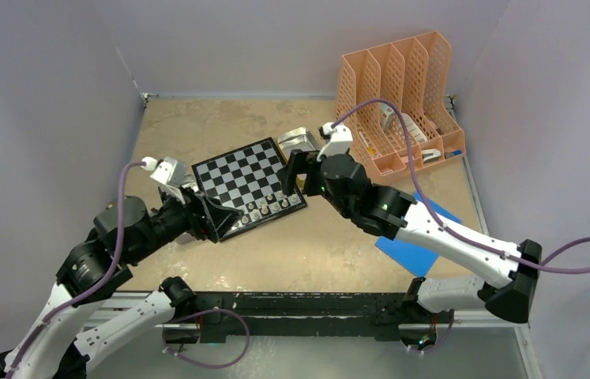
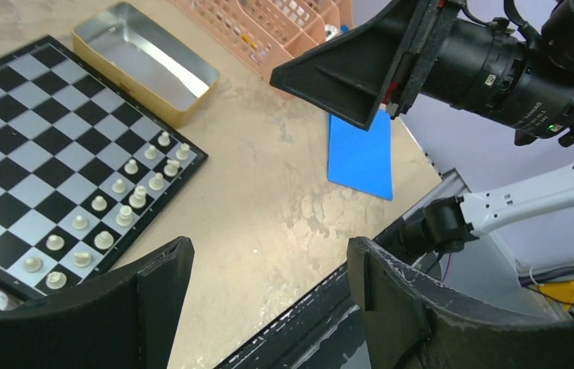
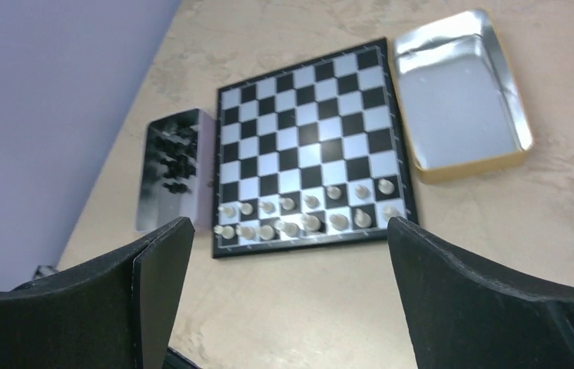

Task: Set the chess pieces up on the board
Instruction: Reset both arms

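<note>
Looking down from the top camera, the board (image 1: 248, 185) sits mid-frame on the table (image 1: 197, 126), turned at an angle, with one of my arms on each side of it. On the right wrist feed the right gripper (image 3: 290, 224) is spread wide, its dark fingers (image 3: 153, 284) at the two lower corners of the frame and gripping nothing; the board shows between them. The pale chess pieces (image 3: 310, 202) stand in two rows along the board's bottom edge in that view, one to a square as far as I can tell. The black chess pieces (image 3: 172, 157) lie heaped in a metal tray (image 3: 153, 211) just left of the board. A second shiny tray (image 3: 468, 165) with a gold wall lies just right of the board, at the upper right of the frame. Over on the left wrist feed, the left gripper (image 2: 268, 254) is wide too, hanging over bare tabletop off the board's corner, and it holds nothing. A blue sheet (image 2: 360, 154) lies flat at centre right there. An orange file rack (image 1: 398, 103) stands at the upper right of the top view.
</note>
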You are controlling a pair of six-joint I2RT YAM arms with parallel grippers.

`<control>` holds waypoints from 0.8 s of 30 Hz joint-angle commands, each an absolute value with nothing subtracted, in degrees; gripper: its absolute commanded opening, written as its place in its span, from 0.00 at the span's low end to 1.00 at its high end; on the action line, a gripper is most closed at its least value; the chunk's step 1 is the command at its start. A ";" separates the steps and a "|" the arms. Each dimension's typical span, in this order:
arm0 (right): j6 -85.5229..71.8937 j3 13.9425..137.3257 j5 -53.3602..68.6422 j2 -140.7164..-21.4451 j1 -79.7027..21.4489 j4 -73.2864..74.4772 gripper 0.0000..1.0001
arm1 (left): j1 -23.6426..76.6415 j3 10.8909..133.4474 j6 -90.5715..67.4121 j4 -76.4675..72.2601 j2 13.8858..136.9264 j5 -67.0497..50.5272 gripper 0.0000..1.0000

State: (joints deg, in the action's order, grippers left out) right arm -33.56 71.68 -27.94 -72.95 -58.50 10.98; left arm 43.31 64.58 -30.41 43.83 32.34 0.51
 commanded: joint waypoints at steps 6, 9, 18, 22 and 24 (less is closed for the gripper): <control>-37.48 59.43 -38.82 -58.00 -58.56 8.05 0.99 | 43.59 54.62 -34.62 34.37 31.56 -3.14 0.74; -37.50 54.91 -38.82 -52.74 -58.61 5.52 0.99 | 43.64 52.00 -34.99 32.53 30.18 -2.25 0.75; -37.82 47.32 -40.00 -45.39 -58.58 1.74 0.99 | 43.60 46.25 -35.58 30.48 25.95 2.64 0.75; -37.84 47.35 -39.84 -45.40 -58.62 1.57 0.99 | 43.59 46.27 -34.73 30.10 25.14 3.06 0.76; -37.76 46.89 -39.86 -45.48 -58.60 0.96 0.99 | 43.59 46.48 -34.35 30.02 25.24 3.33 0.75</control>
State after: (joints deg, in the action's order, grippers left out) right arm -37.36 47.00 -38.02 -46.11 -58.48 5.26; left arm 43.31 46.06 -35.33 33.71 25.71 1.91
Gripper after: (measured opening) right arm 0.987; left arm 0.753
